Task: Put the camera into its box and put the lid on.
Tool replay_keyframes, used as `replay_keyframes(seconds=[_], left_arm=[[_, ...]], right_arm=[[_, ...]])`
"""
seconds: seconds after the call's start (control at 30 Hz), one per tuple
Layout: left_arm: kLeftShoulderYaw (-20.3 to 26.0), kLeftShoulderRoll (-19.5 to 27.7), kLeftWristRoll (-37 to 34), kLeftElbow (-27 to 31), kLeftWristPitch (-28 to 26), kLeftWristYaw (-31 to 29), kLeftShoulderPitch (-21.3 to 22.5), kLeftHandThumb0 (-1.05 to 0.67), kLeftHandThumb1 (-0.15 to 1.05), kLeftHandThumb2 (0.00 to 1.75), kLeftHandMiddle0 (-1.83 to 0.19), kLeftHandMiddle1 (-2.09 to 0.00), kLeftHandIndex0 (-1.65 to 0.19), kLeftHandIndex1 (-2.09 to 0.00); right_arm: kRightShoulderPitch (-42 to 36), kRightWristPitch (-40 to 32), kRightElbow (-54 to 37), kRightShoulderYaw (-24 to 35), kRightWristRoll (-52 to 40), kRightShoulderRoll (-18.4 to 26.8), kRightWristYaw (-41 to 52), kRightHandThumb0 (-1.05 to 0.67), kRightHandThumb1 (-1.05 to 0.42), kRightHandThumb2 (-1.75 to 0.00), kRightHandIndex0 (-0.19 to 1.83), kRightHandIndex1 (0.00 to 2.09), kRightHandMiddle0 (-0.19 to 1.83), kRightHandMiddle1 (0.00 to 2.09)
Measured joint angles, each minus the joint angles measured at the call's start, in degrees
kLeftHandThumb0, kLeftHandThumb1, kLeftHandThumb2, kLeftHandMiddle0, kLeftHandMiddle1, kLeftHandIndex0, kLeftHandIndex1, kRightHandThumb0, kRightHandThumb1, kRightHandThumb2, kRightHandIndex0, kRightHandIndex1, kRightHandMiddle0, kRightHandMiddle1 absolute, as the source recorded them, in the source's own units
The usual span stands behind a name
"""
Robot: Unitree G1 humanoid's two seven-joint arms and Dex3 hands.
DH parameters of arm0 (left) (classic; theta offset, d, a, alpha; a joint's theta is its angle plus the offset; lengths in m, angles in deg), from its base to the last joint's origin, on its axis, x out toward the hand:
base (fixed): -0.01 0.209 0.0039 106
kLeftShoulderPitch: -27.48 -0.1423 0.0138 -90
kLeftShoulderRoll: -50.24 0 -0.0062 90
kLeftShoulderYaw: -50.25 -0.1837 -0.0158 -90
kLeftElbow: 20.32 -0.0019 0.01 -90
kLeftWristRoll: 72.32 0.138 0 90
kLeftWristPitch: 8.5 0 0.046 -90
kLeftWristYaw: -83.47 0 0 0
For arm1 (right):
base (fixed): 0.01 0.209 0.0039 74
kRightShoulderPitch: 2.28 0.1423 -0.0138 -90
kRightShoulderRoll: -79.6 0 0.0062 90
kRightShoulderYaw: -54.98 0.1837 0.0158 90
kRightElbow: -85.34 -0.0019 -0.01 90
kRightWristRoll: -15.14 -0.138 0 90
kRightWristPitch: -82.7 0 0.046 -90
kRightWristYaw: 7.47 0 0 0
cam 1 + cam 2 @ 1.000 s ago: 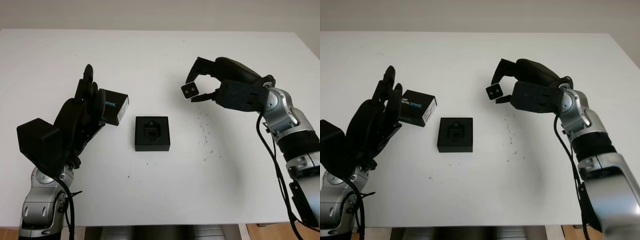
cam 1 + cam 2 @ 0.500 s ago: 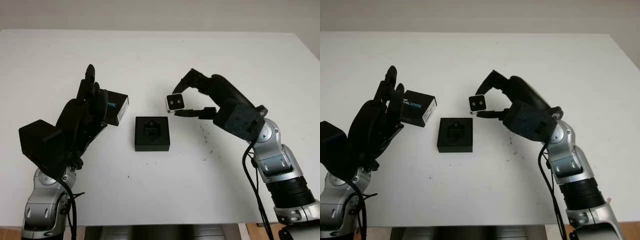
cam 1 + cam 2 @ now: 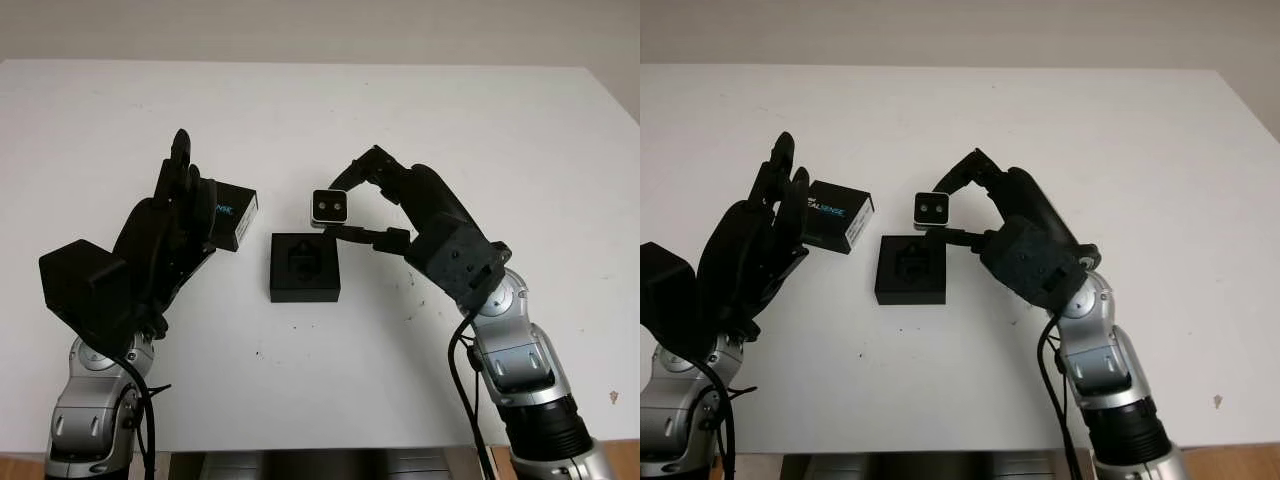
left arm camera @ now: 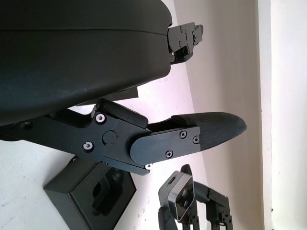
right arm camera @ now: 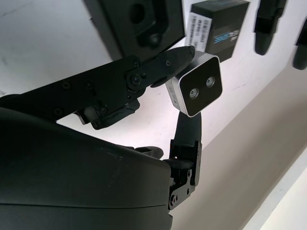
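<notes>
Right hand (image 3: 352, 208) is pinching the camera (image 3: 329, 205) between fingertips, lenses facing the robot, hovering just behind the box (image 3: 304, 266), probably to line up with its foam cutout. Left hand (image 3: 175, 225) is waiting open beside the lid (image 3: 232, 214), likely for capping.

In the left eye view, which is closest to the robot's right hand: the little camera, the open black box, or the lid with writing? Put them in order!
1. camera: gripped in the right hand.
2. open box: on the table, just below the camera.
3. lid: farthest, beside the left hand.
</notes>
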Motion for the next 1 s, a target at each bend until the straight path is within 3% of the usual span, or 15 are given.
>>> replay_keyframes(seconds=[0.33,0.6,1.0], left_arm=[[0.1,0.0,-0.4,1.2,-1.1,0.3,-0.2,-0.72,1.05,0.64,0.19,0.00,0.19,0.00],[0.1,0.0,-0.3,2.0,-1.5,0.4,-0.2,-0.74,1.05,0.65,0.19,0.00,0.19,0.00],[0.3,0.2,-0.3,2.0,-1.9,0.4,-0.2,-0.74,1.05,0.66,0.19,0.00,0.19,0.00]], right_arm=[[-1.0,-8.0,-3.4,-2.7,1.9,-2.6,0.0,-0.42,-1.05,-0.17,0.36,0.06,0.38,2.02],[-2.2,-7.7,-3.4,-3.3,2.7,-2.2,1.1,-0.41,-1.05,-0.16,0.37,0.06,0.37,2.02],[-2.0,-0.4,2.2,-3.4,2.3,0.6,3.0,-0.40,-1.05,-0.16,0.36,0.06,0.40,2.00]])
